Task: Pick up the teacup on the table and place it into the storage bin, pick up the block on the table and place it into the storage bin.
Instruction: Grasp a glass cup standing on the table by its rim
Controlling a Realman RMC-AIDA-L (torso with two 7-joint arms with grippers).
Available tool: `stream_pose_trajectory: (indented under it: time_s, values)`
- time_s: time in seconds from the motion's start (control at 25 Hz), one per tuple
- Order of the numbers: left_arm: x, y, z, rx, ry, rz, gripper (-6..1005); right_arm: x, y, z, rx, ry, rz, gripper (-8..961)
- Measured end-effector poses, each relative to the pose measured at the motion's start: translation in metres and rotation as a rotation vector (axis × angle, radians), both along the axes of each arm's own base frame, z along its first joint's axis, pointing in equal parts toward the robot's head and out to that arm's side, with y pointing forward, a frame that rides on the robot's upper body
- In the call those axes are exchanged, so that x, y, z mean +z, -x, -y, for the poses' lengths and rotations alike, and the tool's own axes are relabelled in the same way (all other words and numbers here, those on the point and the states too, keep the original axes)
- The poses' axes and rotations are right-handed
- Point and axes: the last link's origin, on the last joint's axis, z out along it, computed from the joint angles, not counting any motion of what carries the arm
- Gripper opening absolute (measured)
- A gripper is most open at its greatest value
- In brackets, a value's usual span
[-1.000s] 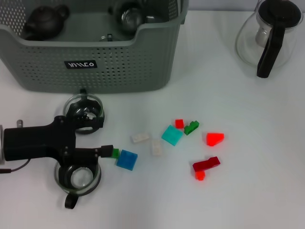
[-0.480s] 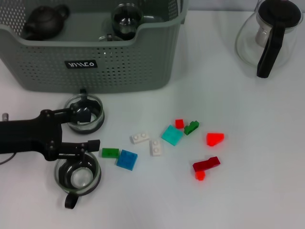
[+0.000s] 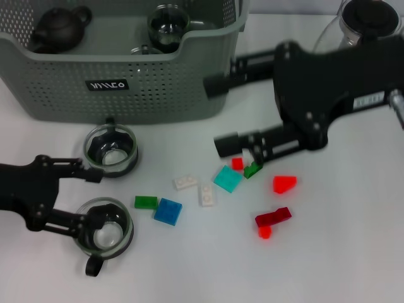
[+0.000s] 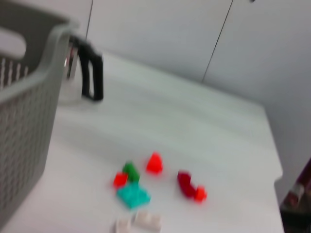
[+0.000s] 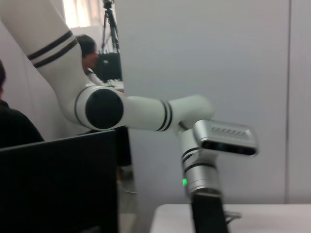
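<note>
1. Reaching in over the white table (image 3: 353, 252), the right gripper (image 3: 218, 113) has its fingers spread wide and holds nothing; one finger lies by the corner of the storage bin (image 3: 158, 88), the other just above the scattered blocks.
2. Right under that lower finger sit a small red block (image 3: 237, 163) and a dark green block (image 3: 254, 169), with a teal block (image 3: 227, 179) just beyond them.
3. Farther from the right gripper lie an orange-red wedge (image 3: 284, 184), a dark red block (image 3: 273, 218) and a small orange-red piece (image 3: 264, 232).
4. The left gripper (image 3: 85, 199) is low over the table, open and empty, with its fingers apart.
5. One glass teacup (image 3: 111, 150) stands just past its upper finger; a second handled teacup (image 3: 104, 235) sits against its lower finger.
6. A green block (image 3: 146, 202), a blue block (image 3: 168, 211) and two white blocks (image 3: 196, 189) lie beyond the left gripper's fingertips.
7. Inside the storage bin are a dark teapot (image 3: 55, 28) and a glass cup (image 3: 165, 26).
8. A glass pitcher (image 3: 369, 19) stands behind the right arm.
</note>
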Motion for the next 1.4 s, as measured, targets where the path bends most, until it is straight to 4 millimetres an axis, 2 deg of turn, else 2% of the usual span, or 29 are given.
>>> stream_pose_trajectory:
  time_s: [0.2, 0.44, 0.8, 1.4]
  values:
    - [0.007, 0.004, -0.003, 0.064, 0.020, -0.081, 877, -0.012, -0.016, 0.002, -0.056, 0.066, -0.010, 781]
    - [0.015, 0.001, -0.010, 0.183, 0.032, -0.175, 877, -0.013, -0.026, -0.002, -0.058, 0.043, -0.011, 775]
    - [0.003, -0.006, -0.028, 0.384, 0.069, -0.359, 878, -0.015, -0.034, -0.003, -0.029, 0.037, 0.056, 775]
    - [-0.003, -0.019, -0.032, 0.368, 0.111, -0.442, 877, -0.016, -0.030, -0.013, -0.021, -0.020, 0.061, 776]
